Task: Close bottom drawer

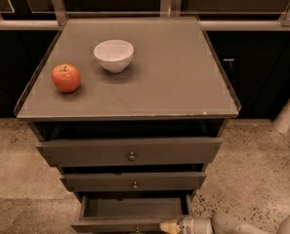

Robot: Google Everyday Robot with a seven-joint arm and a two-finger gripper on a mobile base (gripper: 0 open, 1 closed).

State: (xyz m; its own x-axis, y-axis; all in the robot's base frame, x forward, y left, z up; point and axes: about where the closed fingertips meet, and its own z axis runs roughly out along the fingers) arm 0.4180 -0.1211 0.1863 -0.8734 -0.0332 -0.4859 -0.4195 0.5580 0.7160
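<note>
The gripper (pixel 170 226) sat low at the bottom edge of the view, its pale tip at the right end of the bottom drawer (pixel 134 208) front. It was touching the front or just short of it. Its grey arm (pixel 232 225) ran off toward the lower right corner. Whether the gripper was spread or closed up could not be told.

Pushing so far from the middle of the front would probably skew the drawer in its runners, so it could bind half-shut. The tip also stood near the front's top edge and right corner. It might ride over into the open box or slide off the corner past the cabinet side. A hard shove could jolt the cabinet and set the apple (pixel 66 78) rolling near the left edge of the top (pixel 174 82).

The bottom drawer stood pulled out, its empty inside showing. It lay to the left of the tip and behind it, under the middle drawer (pixel 134 181).
</note>
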